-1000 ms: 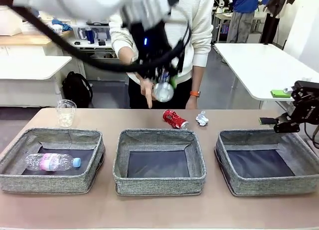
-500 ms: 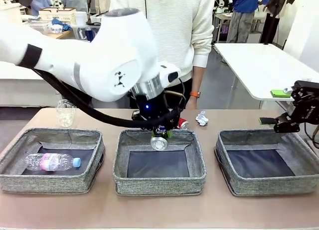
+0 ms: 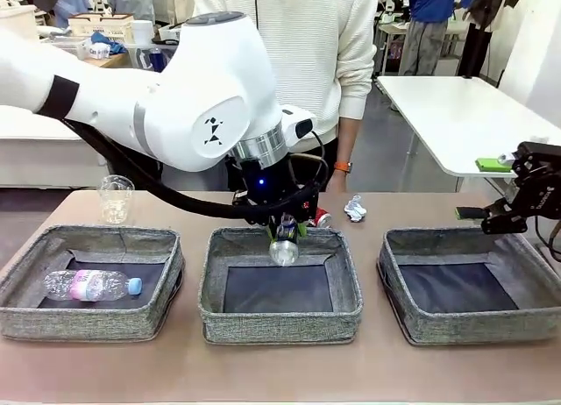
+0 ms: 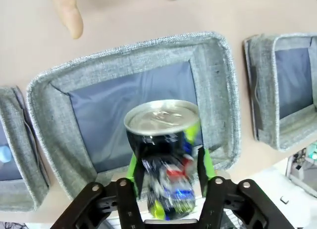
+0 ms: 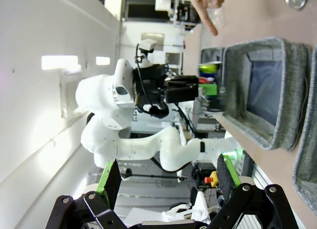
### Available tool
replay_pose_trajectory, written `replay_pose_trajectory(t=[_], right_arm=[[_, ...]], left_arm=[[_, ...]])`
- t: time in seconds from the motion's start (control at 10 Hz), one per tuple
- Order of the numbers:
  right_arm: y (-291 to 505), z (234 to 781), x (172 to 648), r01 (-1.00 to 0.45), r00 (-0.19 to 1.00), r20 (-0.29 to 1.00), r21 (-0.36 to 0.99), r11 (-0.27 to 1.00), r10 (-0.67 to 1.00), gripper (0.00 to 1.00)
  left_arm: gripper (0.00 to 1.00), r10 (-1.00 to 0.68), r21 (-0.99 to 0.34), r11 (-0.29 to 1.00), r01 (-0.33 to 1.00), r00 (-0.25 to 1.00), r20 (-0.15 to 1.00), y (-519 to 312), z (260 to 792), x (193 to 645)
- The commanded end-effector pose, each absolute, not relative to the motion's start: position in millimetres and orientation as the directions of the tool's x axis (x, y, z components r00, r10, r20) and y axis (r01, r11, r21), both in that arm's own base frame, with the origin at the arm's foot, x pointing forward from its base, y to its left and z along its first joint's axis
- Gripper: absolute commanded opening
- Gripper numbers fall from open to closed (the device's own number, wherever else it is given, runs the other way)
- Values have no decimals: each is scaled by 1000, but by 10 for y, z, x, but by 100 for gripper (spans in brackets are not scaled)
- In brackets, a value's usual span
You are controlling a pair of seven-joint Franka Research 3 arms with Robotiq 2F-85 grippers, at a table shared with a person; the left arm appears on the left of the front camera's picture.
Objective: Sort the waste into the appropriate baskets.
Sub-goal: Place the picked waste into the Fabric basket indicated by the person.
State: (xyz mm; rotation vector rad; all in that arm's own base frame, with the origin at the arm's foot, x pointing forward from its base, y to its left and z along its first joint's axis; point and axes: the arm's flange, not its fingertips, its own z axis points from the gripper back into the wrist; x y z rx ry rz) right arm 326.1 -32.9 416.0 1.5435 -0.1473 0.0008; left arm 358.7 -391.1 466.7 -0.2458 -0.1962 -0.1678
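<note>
Left wrist view: left hand (image 4: 168, 162) flanks dark printed can (image 4: 161, 140) over floor of middle basket (image 4: 222, 90), grip unclear.

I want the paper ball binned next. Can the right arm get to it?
Probably yes: the right gripper is open and empty, and the paper wad lies uncovered on the table with nothing between them.

middle basket (image 3: 280, 322): rough grey woven cloth, smooth dark floor | can (image 4: 163, 154) over it: shiny metal top, glossy print | bottle (image 3: 92, 285), cup (image 3: 115, 198) left of it: clear shiny plastic | red can (image 3: 322, 218), wad (image 3: 355, 209) behind it: dented glossy metal, crumpled white paper | table (image 3: 280, 370): smooth matt tan, pretty plain
</note>
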Motion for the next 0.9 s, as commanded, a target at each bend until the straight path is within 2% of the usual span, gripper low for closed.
replay_pose_trajectory(t=[0.0,0.5,0.6,0.8], right_arm=[[-324,4209,3255,-78,992,79,997,16,-96,100],[-324,4209,3255,-78,992,79,997,16,-96,100],[-324,4209,3255,-78,992,79,997,16,-96,100],[-324,4209,3255,-78,992,79,997,16,-96,100]], left_arm=[[100,-135,-242,953,181,971,196,-3885,4699,3577],[100,-141,-275,942,193,970,196,-3861,4736,3592],[100,-256,-333,895,296,953,160,-3815,4801,3575],[100,-358,-480,778,407,913,194,-3305,5241,3626]])
